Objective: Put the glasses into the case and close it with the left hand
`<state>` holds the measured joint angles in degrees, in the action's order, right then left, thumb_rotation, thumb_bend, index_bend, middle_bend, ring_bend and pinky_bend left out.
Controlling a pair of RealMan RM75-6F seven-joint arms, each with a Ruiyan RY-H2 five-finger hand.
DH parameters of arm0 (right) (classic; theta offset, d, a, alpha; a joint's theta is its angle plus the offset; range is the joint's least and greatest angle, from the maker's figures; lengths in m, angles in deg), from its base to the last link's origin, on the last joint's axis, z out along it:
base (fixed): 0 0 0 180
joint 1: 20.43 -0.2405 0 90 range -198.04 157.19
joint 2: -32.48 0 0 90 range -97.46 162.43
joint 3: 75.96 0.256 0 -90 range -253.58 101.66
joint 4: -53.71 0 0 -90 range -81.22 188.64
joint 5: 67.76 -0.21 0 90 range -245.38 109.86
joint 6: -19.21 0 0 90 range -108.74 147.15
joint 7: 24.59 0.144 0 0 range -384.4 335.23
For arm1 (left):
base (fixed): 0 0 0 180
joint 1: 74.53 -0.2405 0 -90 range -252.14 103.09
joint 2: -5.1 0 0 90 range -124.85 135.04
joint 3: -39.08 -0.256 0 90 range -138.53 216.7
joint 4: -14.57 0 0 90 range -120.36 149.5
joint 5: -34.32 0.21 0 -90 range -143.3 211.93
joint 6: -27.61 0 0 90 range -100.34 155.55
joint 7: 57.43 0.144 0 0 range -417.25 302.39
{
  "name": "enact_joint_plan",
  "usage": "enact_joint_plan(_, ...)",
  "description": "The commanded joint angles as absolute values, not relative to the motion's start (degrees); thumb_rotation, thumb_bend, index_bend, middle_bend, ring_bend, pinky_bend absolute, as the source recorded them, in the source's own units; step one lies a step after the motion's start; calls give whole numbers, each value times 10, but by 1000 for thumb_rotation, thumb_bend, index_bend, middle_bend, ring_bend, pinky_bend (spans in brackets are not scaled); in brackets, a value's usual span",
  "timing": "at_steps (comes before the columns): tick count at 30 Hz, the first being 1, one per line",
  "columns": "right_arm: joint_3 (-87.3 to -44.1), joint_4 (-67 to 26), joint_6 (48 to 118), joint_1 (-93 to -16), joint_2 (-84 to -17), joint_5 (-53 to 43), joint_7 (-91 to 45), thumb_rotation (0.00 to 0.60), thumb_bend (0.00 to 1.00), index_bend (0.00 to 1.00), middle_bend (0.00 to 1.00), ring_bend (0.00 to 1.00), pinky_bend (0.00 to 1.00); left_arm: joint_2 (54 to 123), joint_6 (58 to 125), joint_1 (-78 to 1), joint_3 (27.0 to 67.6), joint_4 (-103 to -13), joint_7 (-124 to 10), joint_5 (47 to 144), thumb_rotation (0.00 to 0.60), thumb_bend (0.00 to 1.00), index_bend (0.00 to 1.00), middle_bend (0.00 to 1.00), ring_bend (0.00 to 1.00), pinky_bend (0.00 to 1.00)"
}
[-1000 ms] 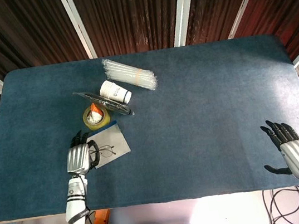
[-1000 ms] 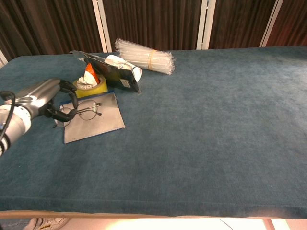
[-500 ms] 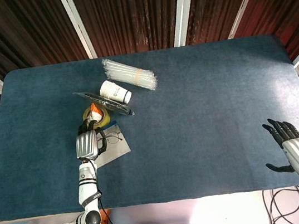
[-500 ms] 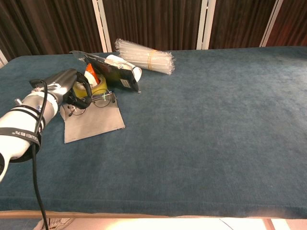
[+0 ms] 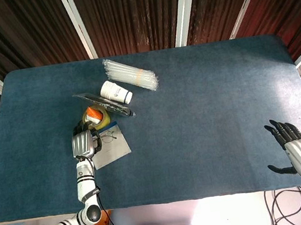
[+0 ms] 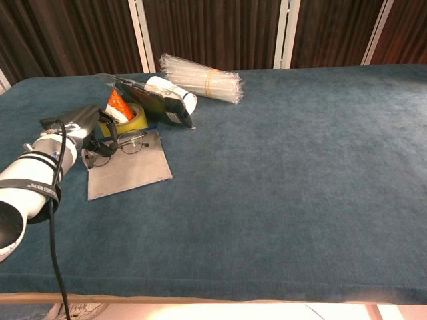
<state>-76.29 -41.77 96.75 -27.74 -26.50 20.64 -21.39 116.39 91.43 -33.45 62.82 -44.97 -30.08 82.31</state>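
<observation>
The thin wire-rimmed glasses [image 6: 128,145] hang just over the far left part of the flat grey case [image 6: 133,175], which lies spread open on the blue table. My left hand [image 6: 89,126] curls its fingers around the left end of the glasses and holds them. In the head view the left hand [image 5: 85,143] sits at the case's left edge, with the glasses [image 5: 107,135] over the grey case [image 5: 115,147]. My right hand [image 5: 293,146] rests far away at the front right of the table, fingers spread and holding nothing.
Just behind the case stand a yellow tape roll [image 6: 131,119] with an orange piece in it, a flat black packet [image 6: 160,107], a white paper cup [image 6: 172,93] on its side and a bundle of clear straws [image 6: 200,78]. The blue table cloth [image 5: 213,114] stretches to the right.
The left hand carried the glasses away from me toward the tape roll, then drew them slightly back and left over the case. The right hand has barely moved.
</observation>
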Motion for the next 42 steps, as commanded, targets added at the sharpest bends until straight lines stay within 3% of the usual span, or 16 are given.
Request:
enact_joint_plan(1,-762,-419,970,-277,-264,206,-212,600,268,0,0,0,0,1166,917,-335,624,-438,-302,827,600,427,671,175,49,127)
enact_joint_plan(7,-764,-420,966,-278,-264,208,-214,600,268,0,0,0,0,1169,918,-335,622,-419,-303,828,600,414,634,171,51,124)
enact_joint_plan(17,-765,-422,968,-277,-264,209,-217,600,268,0,0,0,0,1156,911,-344,605,-420,-313,846,600,394,293,139,47,118)
enact_joint_plan(24,-766,-423,966,-278,-264,210,-218,600,268,0,0,0,0,1149,921,-351,601,-426,-332,864,600,368,196,131,45,118)
enact_joint_plan(30,-766,-424,965,-279,-264,210,-220,600,268,0,0,0,0,1131,943,-369,586,-462,-371,904,600,362,214,142,61,113)
enact_joint_plan(36,-767,-423,960,-281,-268,210,-230,600,267,0,0,0,0,1077,984,-421,522,-561,-422,982,600,342,261,151,69,104)
enact_joint_plan(42,-769,-425,956,-282,-273,208,-243,600,268,0,0,0,0,996,945,-449,477,-679,-402,977,576,307,266,79,7,85)
